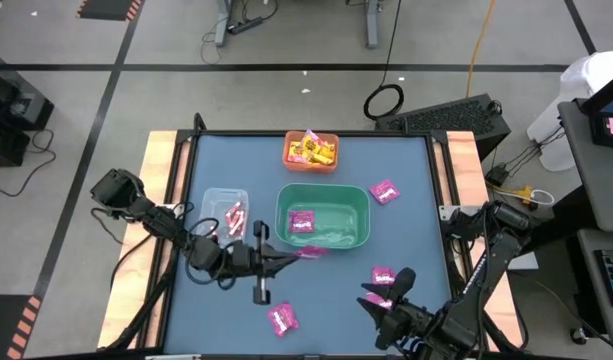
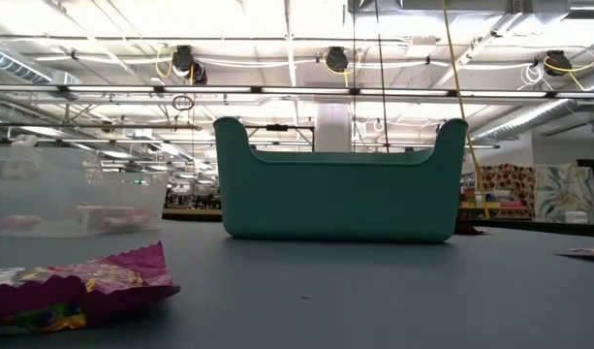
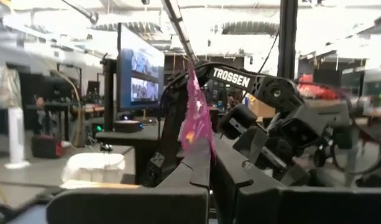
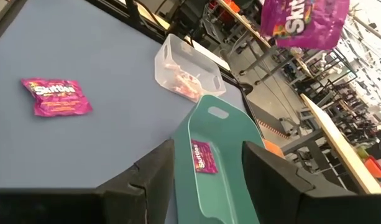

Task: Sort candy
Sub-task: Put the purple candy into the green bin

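Matte blue-grey worktop [image 1: 236,320], wood-edged. At near edge: right claw [image 1: 378,303], spread, clutching nothing, over one crinkled magenta packet [image 1: 383,276]; one more flat packet [image 1: 282,318] close by. Mid-worktop: left claw [image 1: 289,257] pressed together, pinching a thin magenta packet [image 3: 195,115] edge-on. Beyond: smooth green bin [image 1: 323,217] with one packet inside; clear plastic bin [image 1: 224,213] with pink-white sticks, count unclear. Farther: lone packet [image 1: 384,191]; orange bin [image 1: 311,150] heaped with yellow packets, uncountable.
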Robot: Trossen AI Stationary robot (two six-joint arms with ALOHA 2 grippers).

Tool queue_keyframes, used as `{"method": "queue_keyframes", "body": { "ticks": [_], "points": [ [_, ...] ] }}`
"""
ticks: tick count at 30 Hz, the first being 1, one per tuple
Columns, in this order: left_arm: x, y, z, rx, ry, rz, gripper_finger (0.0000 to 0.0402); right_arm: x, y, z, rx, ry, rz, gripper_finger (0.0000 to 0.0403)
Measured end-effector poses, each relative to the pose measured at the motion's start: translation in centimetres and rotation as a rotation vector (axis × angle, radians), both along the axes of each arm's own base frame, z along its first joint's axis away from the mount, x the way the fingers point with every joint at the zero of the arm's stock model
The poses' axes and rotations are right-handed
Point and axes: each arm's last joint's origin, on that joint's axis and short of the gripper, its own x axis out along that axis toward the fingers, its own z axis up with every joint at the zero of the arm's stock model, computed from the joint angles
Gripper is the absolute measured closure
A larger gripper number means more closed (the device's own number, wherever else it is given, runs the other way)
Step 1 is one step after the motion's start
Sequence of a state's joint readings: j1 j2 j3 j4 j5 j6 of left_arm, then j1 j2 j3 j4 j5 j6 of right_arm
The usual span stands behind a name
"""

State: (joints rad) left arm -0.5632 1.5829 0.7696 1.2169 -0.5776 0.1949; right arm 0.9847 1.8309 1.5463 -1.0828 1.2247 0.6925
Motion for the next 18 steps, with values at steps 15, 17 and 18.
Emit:
{"method": "queue_keyframes", "body": {
  "ticks": [15,17,18],
  "points": [
    [0.14,-0.26,-0.52,0.768,0.066,0.208,0.0400,0.11,0.00,0.02,-0.019,0.009,0.008,0.0225],
    [0.15,-0.48,-0.76,0.882,0.081,0.215,0.0400,0.11,0.00,0.02,-0.019,0.009,0.008,0.0225],
    [0.17,-0.61,-0.98,0.951,0.093,0.213,0.0400,0.11,0.00,0.02,-0.019,0.009,0.008,0.0225]
  ]
}}
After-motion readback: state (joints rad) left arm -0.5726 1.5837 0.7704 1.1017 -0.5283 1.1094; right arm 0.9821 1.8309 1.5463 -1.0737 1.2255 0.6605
